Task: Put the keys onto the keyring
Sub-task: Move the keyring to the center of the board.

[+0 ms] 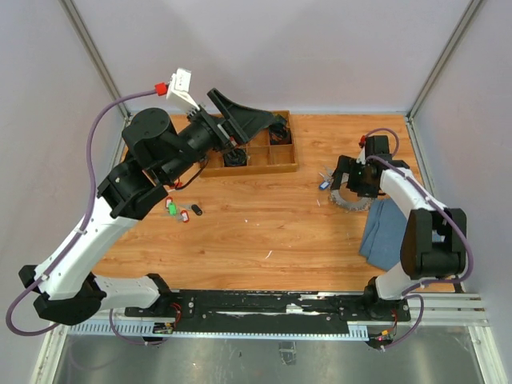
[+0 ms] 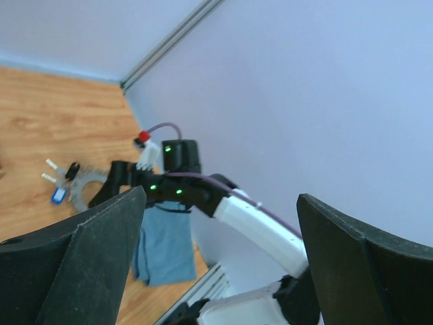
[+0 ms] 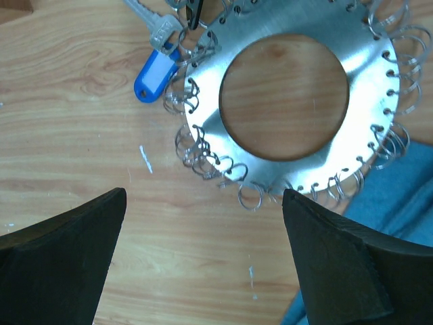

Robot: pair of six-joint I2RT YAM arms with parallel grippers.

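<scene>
The keys [image 1: 185, 215], with red, green and black heads, are lying loose on the left side of the tabletop [image 1: 264, 224], well apart from the keyring [image 3: 369, 101]. That keyring, a flat metal disc with small wire loops crowding its rim, is lying on the right, its edge meeting a blue cloth [image 3: 406, 203] and a blue-tagged key [image 3: 154, 71] hanging off it. My right pincer [image 3: 203, 203] is hovering over it, released and gripping nothing. My left pincer [image 2: 220, 196] is hanging raised by the wooden compartment tray [image 1: 280, 156], spread wide and empty.
</scene>
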